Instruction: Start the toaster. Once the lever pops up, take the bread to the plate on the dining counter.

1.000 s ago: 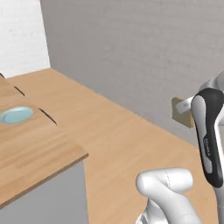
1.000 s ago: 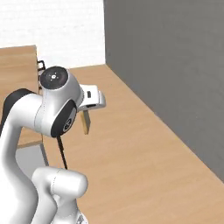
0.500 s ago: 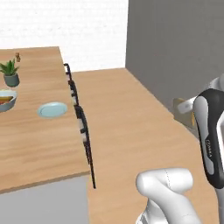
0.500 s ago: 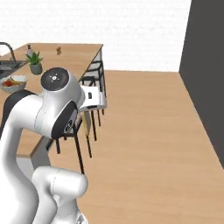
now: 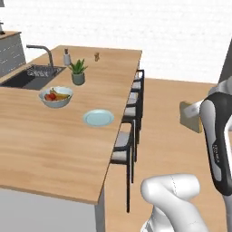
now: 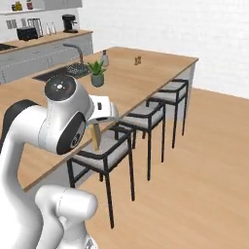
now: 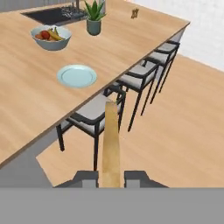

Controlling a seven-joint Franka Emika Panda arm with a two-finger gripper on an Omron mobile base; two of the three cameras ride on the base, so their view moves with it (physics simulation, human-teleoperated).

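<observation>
We see the bread (image 7: pixel 111 144) pinched edge-on between the two fingertips of the gripper (image 7: pixel 111 178), standing up as a thin tan slab in the hand view; in the left base view the same slice (image 5: pixel 190 116) shows its flat face beside the arm, out over the wood floor (image 5: pixel 167 118) and clear of the counter's edge. In the right base view it hangs below the hand (image 6: pixel 96 136), just above the nearest stool (image 6: pixel 104 155). So the hand is narrow, closed on the slice. The plate (image 5: pixel 98 118) lies bare on the dining counter (image 5: pixel 54 154), near the stool-side edge, well apart from the bread; the hand view puts it (image 7: pixel 77 75) up and to the left of the slice. Just beyond the plate stands the fruit bowl (image 5: pixel 55 97) with red and yellow fruit, and past that a small potted plant (image 5: pixel 78 72), a bottle (image 5: pixel 67 57) and a tiny figure (image 5: pixel 96 56) further down the top. A dark sink (image 5: pixel 31 77) with a curved tap (image 5: pixel 44 52) is let into the far left of the counter. Three dark-legged stools with grey seats line the counter's right side. Far back in the right base view, on the worktop over grey cabinets, we make out the toaster (image 6: pixel 27 33) and a black coffee machine (image 6: pixel 69 23).
</observation>
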